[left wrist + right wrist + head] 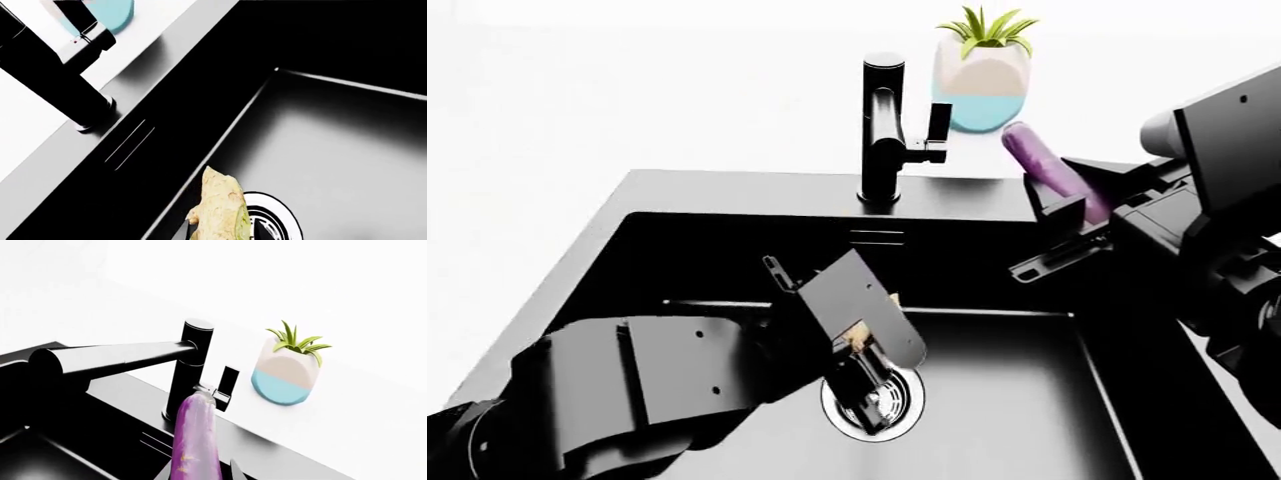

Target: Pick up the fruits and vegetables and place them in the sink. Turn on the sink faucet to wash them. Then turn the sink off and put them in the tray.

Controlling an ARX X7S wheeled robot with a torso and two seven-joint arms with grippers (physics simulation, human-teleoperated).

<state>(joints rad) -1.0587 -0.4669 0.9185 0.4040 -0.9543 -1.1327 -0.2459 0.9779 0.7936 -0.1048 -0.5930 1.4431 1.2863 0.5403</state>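
Deep in the black sink (1054, 420), my left gripper (857, 352) is shut on the knobbly tan ginger (219, 210), holding it just over the round chrome drain (277, 215). The ginger (857, 333) barely peeks out between the fingers in the head view. My right gripper (1068, 205) is shut on the glossy purple eggplant (1044, 165), raised above the sink's right rim near the faucet (881, 130). The eggplant (195, 440) stands up between the fingers, in front of the faucet (190, 370) and its side lever (227, 382). The tray is out of view.
A white-and-blue plant pot (985, 85) stands on the white counter behind the faucet, close to the raised eggplant. The faucet spout (113, 360) reaches out over the basin. A grey steel ledge (747, 195) surrounds the sink.
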